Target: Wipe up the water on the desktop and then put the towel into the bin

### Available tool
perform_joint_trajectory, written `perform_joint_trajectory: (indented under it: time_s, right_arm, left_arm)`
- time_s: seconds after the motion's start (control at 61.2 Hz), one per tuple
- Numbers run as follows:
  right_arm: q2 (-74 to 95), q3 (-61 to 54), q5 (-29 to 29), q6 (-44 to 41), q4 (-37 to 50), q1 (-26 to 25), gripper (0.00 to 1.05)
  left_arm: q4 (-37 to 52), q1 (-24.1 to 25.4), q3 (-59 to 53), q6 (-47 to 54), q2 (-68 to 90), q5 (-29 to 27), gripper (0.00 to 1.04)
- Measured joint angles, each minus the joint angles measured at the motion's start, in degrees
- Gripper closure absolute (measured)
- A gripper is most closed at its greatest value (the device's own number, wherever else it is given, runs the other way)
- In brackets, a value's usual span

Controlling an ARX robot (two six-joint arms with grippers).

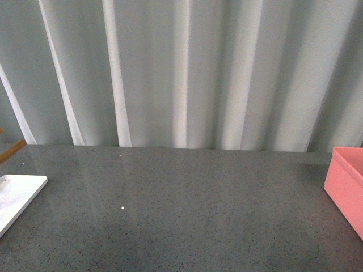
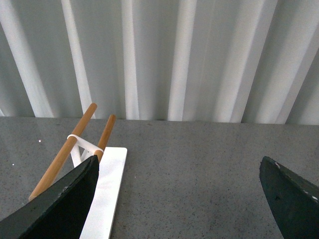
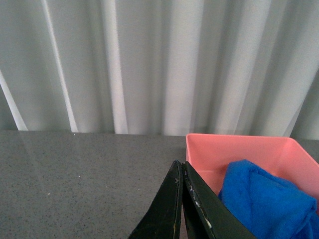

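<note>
The towel (image 3: 264, 199) lies inside the bin (image 3: 239, 144), at lower right of the right wrist view, bunched against the near wall and apparently free of any grip. The right tool (image 3: 182, 199) has its jaws pressed together on nothing, just outside the bin's near corner. The left tool (image 2: 179, 194) stands wide apart, empty, above the counter (image 1: 187, 204) beside a white board (image 2: 107, 194) and wooden rack (image 2: 65, 149). The front view shows no puddle. Judgement: the deposit looks complete; good practice now is to lift the right arm straight clear without nudging the bin rim.
</note>
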Motion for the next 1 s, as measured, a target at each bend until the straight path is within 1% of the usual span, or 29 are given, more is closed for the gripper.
perform_joint_trajectory:
  time_s: [0.163, 0.294, 0.605, 0.833, 0.899, 0.932, 0.997]
  right_arm:
    - [-7.0, 0.0, 0.2, 0.3, -6.7, 0.0, 1.02]
    - [-10.8, -0.1, 0.2, 0.4, -10.3, 0.0, 1.02]
    - [-17.9, -0.1, 0.4, 0.6, -17.3, 0.0, 1.02]
    - [-21.5, -0.1, 0.4, 0.7, -20.9, 0.0, 1.02]
    - [-27.3, -0.1, 0.4, 0.8, -28.7, 0.0, 1.02]
    - [-29.0, -0.1, 0.4, 0.8, -30.3, 0.0, 1.02]
    - [-30.9, -0.1, 0.6, 0.8, -30.5, 0.0, 1.02]
  left_arm:
    - [0.0, 0.0, 0.0, 0.0, 0.0, 0.0, 0.07]
    - [0.0, 0.0, 0.0, 0.0, 0.0, 0.0, 0.07]
    - [0.0, 0.0, 0.0, 0.0, 0.0, 0.0, 0.07]
    - [0.0, 0.0, 0.0, 0.0, 0.0, 0.0, 0.07]
    - [0.0, 0.0, 0.0, 0.0, 0.0, 0.0, 0.07]
    - [0.0, 0.0, 0.0, 0.0, 0.0, 0.0, 0.07]
    - [0.0, 0.0, 0.0, 0.0, 0.0, 0.0, 0.07]
